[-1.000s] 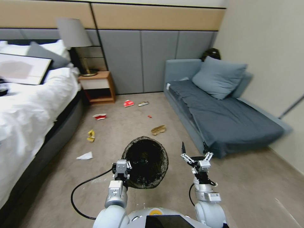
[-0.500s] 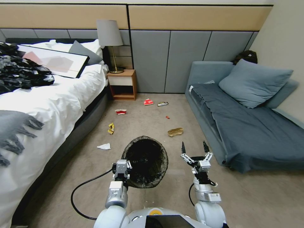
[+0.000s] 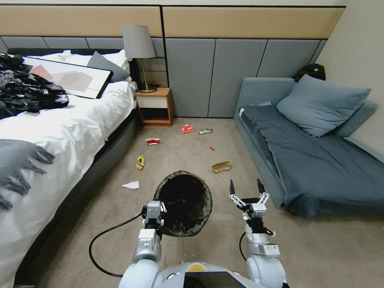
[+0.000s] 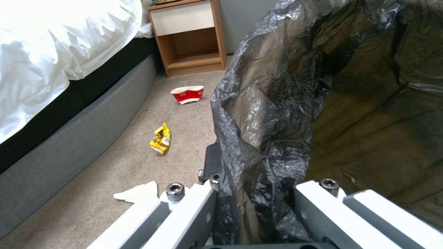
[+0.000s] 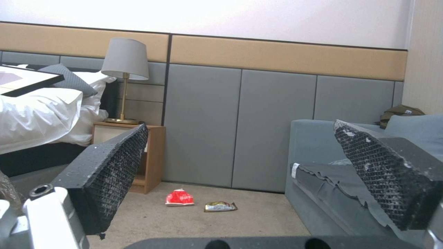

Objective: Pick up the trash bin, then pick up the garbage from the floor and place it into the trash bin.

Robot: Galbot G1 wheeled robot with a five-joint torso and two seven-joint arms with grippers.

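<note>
The left hand (image 3: 154,211) is clamped on the rim of the trash bin (image 3: 183,203), held above the floor; the right hand (image 3: 245,191) waits released beside it. The garbage (image 3: 221,166) lies scattered on the floor between bed and sofa — light, crumpled stuff, probably best pinched at a raised fold.

Left pincer (image 4: 258,204) clamped on trash bin (image 4: 286,103) rim, yellow wrapper (image 4: 160,139), red-and-white pack (image 4: 188,94) on carpet (image 4: 115,166)
</note>
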